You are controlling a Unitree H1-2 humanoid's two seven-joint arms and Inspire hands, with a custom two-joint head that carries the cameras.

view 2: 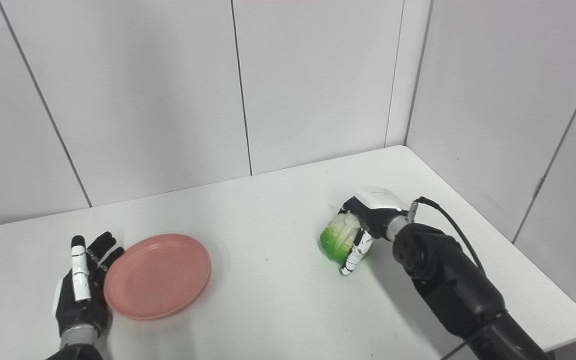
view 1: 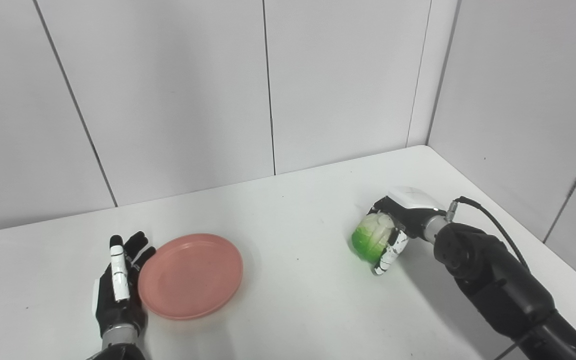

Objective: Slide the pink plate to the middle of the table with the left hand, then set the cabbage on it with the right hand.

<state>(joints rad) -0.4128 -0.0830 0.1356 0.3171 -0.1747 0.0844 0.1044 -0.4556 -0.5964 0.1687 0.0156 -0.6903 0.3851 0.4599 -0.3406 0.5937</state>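
The pink plate lies flat on the white table, left of the middle. My left hand stands open on edge with its straight fingers against the plate's left rim. A green and white cabbage sits at the right side of the table. My right hand is shut on the cabbage, fingers wrapped over its right and front sides, so part of it is hidden. I cannot tell whether the cabbage rests on the table or is slightly lifted.
White wall panels rise behind the table and along its right side. The table's right edge runs close to my right arm. A black cable loops from the right wrist.
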